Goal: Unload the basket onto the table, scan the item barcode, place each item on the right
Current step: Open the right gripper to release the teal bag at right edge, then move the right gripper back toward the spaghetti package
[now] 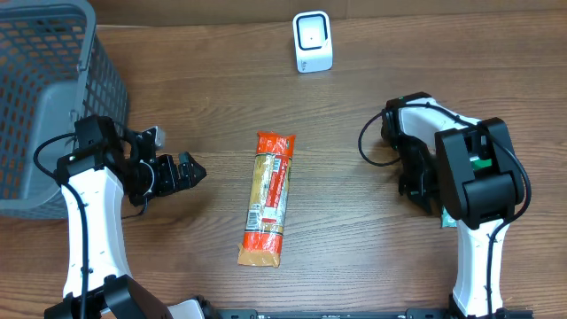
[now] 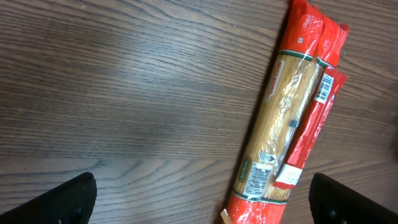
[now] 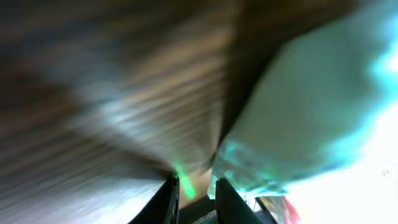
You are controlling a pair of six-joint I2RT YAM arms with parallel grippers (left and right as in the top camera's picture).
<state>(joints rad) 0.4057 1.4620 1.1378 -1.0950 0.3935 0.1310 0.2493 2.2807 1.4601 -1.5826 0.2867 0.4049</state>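
2 arms (image 1: 91,221) (image 1: 478,190), 1 pasta pkg (image 1: 267,198) mid-table, 1 scanner (image 1: 313,42), 1 basket (image 1: 53,97)

We take this for a mock shop checkout: a wood-grain surface (image 1: 204,80) bears a white barcode scanner (image 1: 313,42), a grey shopping basket (image 1: 44,80) to its left, and a packet of spaghetti (image 1: 270,199) in front of it.

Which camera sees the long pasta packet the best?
The overhead view: the whole pasta packet shows there, end to end. The left wrist view shows it closer, labels and all, but cuts off its lower end. The right wrist view is a blur with no packet to make out.
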